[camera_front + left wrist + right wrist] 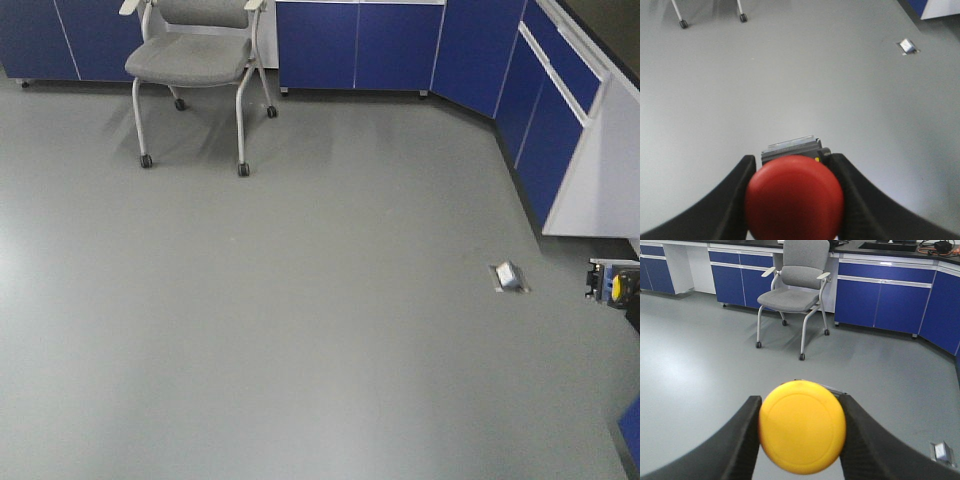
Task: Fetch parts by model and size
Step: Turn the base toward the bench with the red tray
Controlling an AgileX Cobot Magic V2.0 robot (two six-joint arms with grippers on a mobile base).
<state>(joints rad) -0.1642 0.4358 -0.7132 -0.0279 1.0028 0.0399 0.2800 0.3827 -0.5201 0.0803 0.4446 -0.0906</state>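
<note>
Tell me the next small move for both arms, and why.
Probably hold both grips and turn the base to look for a drop-off spot: the left tool is shut on the red push-button switch, the right tool on the yellow push-button switch, yet the views show no place close by to set them down.

Grey wheeled chair [190,55] at the far edge of the grey floor [300,300], just beside blue cabinets [360,45]. Small silver box [509,277] lies near the floor's right edge.
</note>
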